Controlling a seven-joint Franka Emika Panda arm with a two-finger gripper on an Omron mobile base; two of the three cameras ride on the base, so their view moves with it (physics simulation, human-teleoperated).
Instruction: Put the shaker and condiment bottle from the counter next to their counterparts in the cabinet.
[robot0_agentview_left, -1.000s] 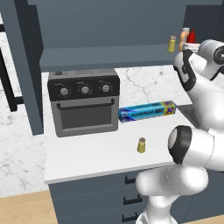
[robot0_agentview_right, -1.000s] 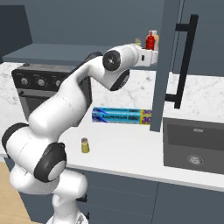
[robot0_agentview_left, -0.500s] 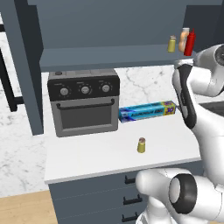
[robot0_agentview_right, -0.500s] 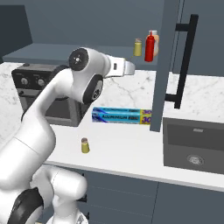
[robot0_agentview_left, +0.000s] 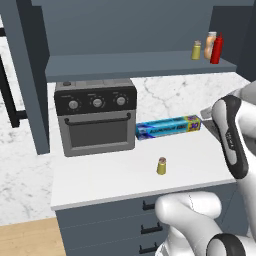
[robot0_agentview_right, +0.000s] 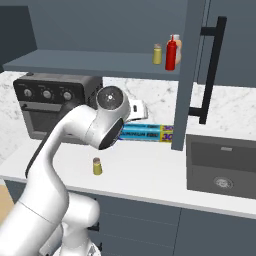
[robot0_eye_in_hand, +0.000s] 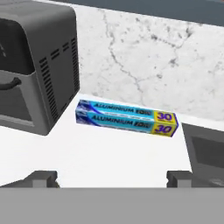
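The small yellow shaker (robot0_agentview_left: 161, 166) (robot0_agentview_right: 97, 166) stands upright on the white counter (robot0_agentview_left: 105, 177), in front of the foil box. The red condiment bottle (robot0_agentview_left: 216, 49) (robot0_agentview_right: 170, 54) stands on the cabinet shelf (robot0_agentview_left: 125, 66) beside its counterparts, a tan-orange bottle (robot0_agentview_left: 210, 44) and a second yellow shaker (robot0_agentview_left: 196, 50) (robot0_agentview_right: 157, 54). My gripper (robot0_agentview_right: 138, 108) (robot0_eye_in_hand: 111, 177) hangs above the counter, below the shelf, and looks down at the foil box. Its fingertips (robot0_eye_in_hand: 43, 177) stand wide apart with nothing between them, so it is open.
A blue aluminium foil box (robot0_agentview_left: 168, 127) (robot0_eye_in_hand: 127, 118) lies on the counter next to a dark toaster oven (robot0_agentview_left: 95, 117) (robot0_agentview_right: 50, 102). A sink (robot0_agentview_right: 220, 167) is sunk in at the right. The cabinet door (robot0_agentview_right: 192, 75) with its black handle stands open beside the shelf.
The arm has drawn back from the shelf and come down toward the counter. The red bottle has stayed on the shelf. The shaker on the counter has not moved.
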